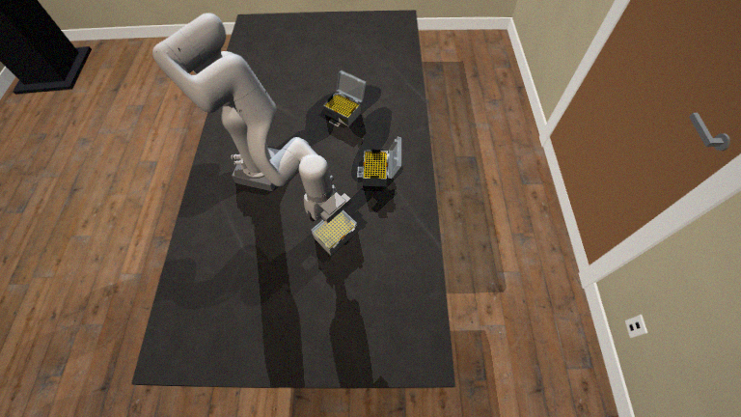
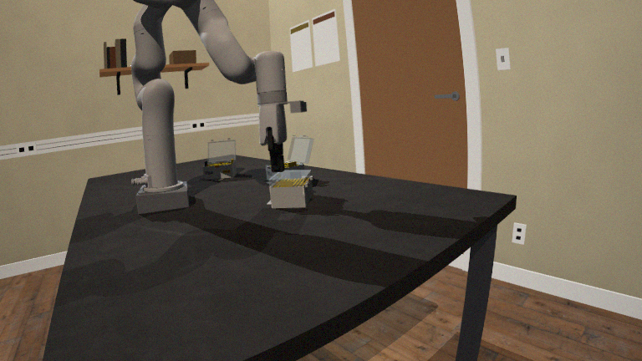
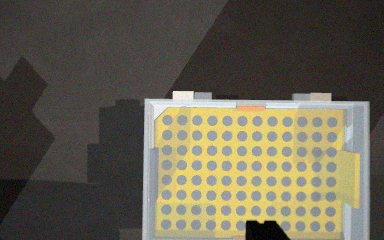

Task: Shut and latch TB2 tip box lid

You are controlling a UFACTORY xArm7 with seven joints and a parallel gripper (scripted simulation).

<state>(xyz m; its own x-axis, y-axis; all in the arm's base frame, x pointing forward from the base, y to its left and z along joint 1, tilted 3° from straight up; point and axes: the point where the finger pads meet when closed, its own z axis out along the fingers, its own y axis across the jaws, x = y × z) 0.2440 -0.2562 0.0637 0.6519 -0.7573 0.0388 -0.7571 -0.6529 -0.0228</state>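
Observation:
Three grey tip boxes with yellow racks stand on the dark bench point(image 1: 273, 308) point(image 2: 226, 272) point(image 3: 75, 60). The nearest box point(image 1: 334, 229) point(image 2: 289, 192) point(image 3: 250, 170) has its clear lid lying down over the rack, with the hinges on the far side in the wrist view. My gripper point(image 2: 277, 166) point(image 3: 267, 231) is shut and empty. Its black fingertips point down over the lid's near edge, opposite the hinges. I cannot tell whether they touch the lid or whether it is latched. In the top view the wrist hides the fingers.
A second box point(image 1: 342, 105) point(image 2: 219, 166) stands further back with its lid point(image 1: 350, 84) point(image 2: 221, 150) upright. A third box point(image 1: 375, 163) stands to the right with its lid point(image 1: 396, 156) point(image 2: 301, 149) open. The arm's base point(image 1: 252, 176) point(image 2: 161, 198) stands left of the boxes.

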